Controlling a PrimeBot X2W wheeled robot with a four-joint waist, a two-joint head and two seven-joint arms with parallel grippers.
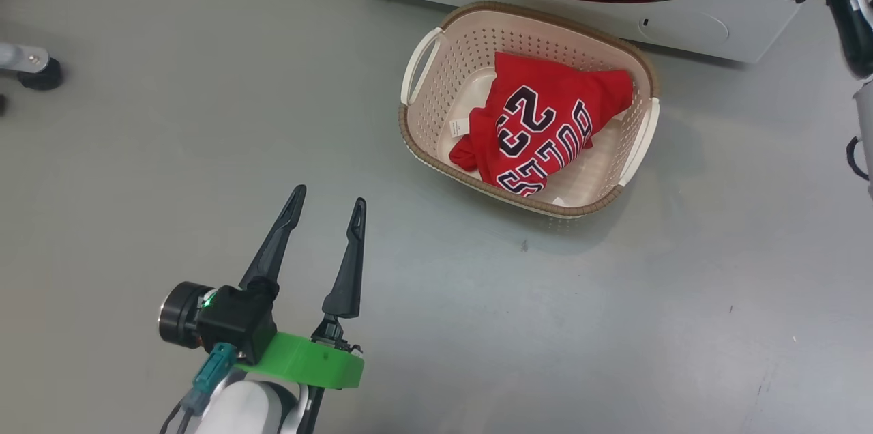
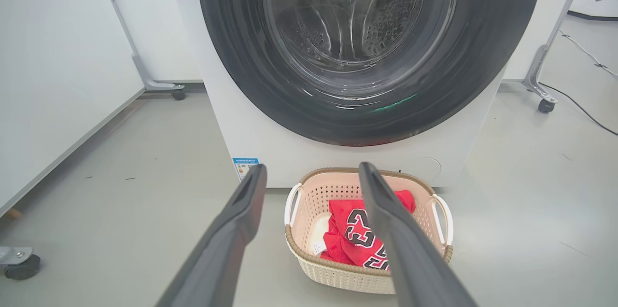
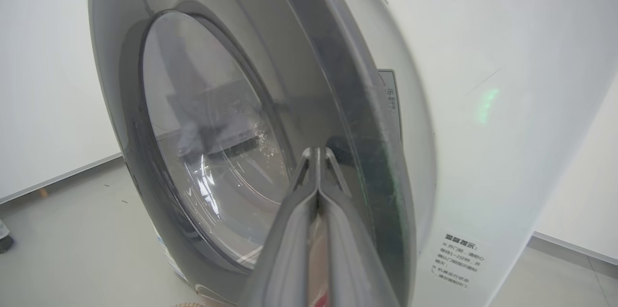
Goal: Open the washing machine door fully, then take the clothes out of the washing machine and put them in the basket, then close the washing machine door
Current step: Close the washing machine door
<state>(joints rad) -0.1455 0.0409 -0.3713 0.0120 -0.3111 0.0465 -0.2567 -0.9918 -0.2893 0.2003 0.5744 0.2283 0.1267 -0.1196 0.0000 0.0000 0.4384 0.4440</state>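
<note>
In the basket [image 1: 436, 96] before the washer [image 1: 682, 28] lie the red clothes [image 1: 539, 127]. The left claw [image 1: 329, 196] hangs spread above the floor [image 1: 204, 113]; the right claw [image 3: 317, 153], fingers pressed together, points at the door [image 3: 207, 128].

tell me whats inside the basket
A red jersey with white-and-dark lettering lies crumpled in the basket, with a small white tag at its left edge and bare cream floor around it. Whatever is under the jersey is covered, so another garment beneath cannot be ruled out.

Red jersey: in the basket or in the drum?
In the basket. The red jersey lies crumpled inside its walls, on the floor before the washing machine.
</note>
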